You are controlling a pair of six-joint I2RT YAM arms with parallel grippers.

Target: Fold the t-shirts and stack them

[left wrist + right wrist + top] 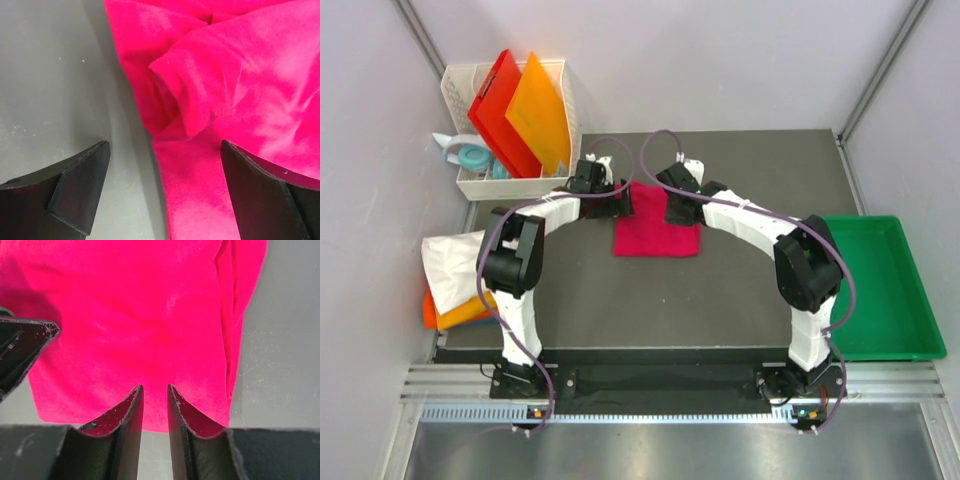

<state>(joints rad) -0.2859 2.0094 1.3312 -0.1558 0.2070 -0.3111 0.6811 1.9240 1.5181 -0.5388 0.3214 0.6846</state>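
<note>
Dark table (720, 300), two arms. Left gripper (165, 150) gapes wide and empty, one finger over bare table, the other over the single crimson shirt (240, 100), which lies folded at upper centre. Right gripper (155, 390) is barely parted with nothing between, at the shirt's upper right corner. Left arm (520, 260) and right arm (805, 265) both arch inward. At the left edge, one white shirt (453, 262) overlaps several folded orange and blue shirts.
</note>
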